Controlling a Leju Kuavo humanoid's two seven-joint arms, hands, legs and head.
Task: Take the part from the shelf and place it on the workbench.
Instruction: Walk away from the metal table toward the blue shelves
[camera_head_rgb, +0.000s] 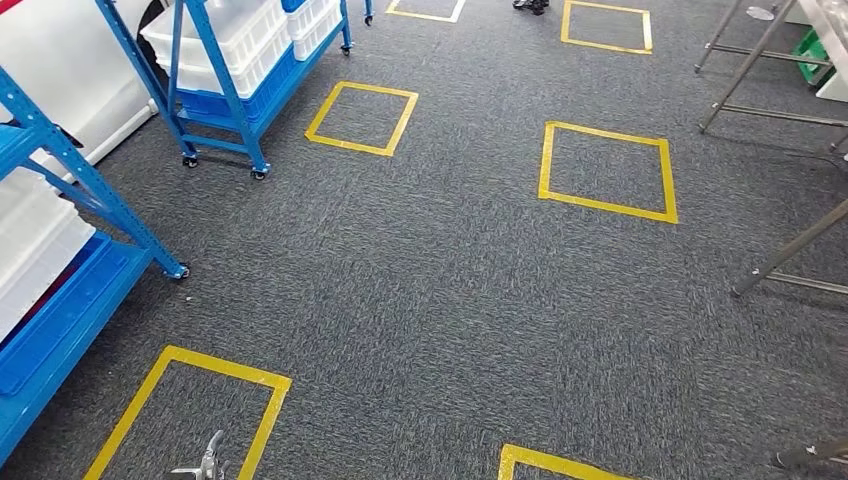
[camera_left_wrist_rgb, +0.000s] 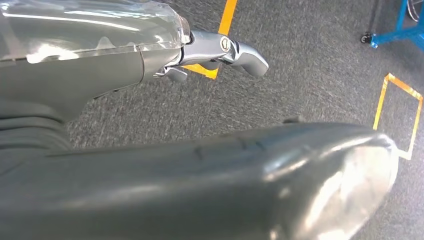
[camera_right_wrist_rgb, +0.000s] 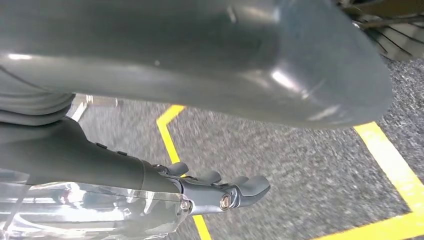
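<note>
Shelves: blue steel on castors, upright, holding white bins; one (camera_head_rgb: 75, 175) just left-ahead of left hand (camera_head_rgb: 205, 462), another (camera_head_rgb: 225, 85) farther ahead.
Workbench (camera_head_rgb: 745, 70): grey metal legs, well right-ahead.

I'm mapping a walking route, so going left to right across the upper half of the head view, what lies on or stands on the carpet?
Blue wheeled shelf with white bins → yellow tape square → larger yellow tape square → metal table legs.
</note>
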